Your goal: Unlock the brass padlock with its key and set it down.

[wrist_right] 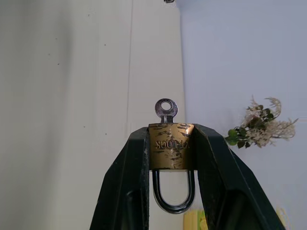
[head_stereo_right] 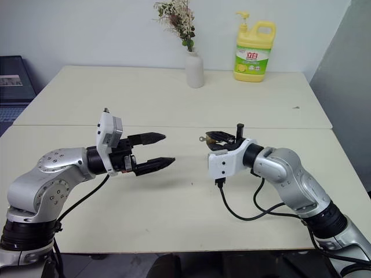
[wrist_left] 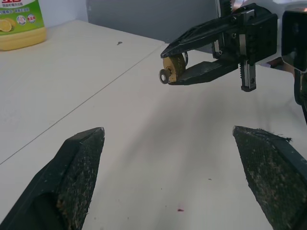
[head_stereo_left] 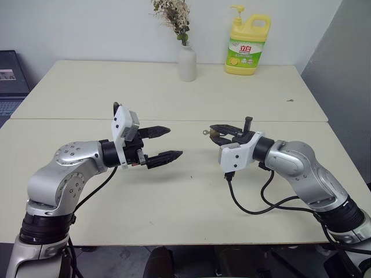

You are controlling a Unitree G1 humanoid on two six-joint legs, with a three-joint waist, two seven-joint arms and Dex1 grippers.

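Holding the brass padlock (wrist_right: pixel 169 146) clamped between its two black fingers, your right gripper (head_stereo_left: pixel 219 134) hangs level above the near half of the pale table (head_stereo_left: pixel 174 197), pointing left toward the other arm. The lock body sits squeezed side to side at the fingertips, its silver shackle (wrist_right: pixel 173 194) tucked back between the fingers. The key (wrist_right: pixel 166 109) is already seated in the keyhole, its small round bow sticking out past the fingertips into open air.

Opposite, your left gripper (head_stereo_left: pixel 164 143) faces it with fingers spread wide and nothing between them, well apart from the lock. Its wrist view looks straight at the padlock and the key bow (wrist_left: pixel 164 75), both lined up ahead between the open fingertips.

The step in hand looks like the approach to the key: lock presented, free claw not yet on it. Your next move calls for bringing the left fingers in along this line, closing on the flat of that small bow, then rolling the wrist to turn it while the right keeps its squeeze. Whether the shackle is shut or already sprung is hard to tell from here, since the fingers hide its ends.

A white vase (head_stereo_left: pixel 186 62) and a yellow detergent bottle (head_stereo_left: pixel 247 45) stand at the far edge.
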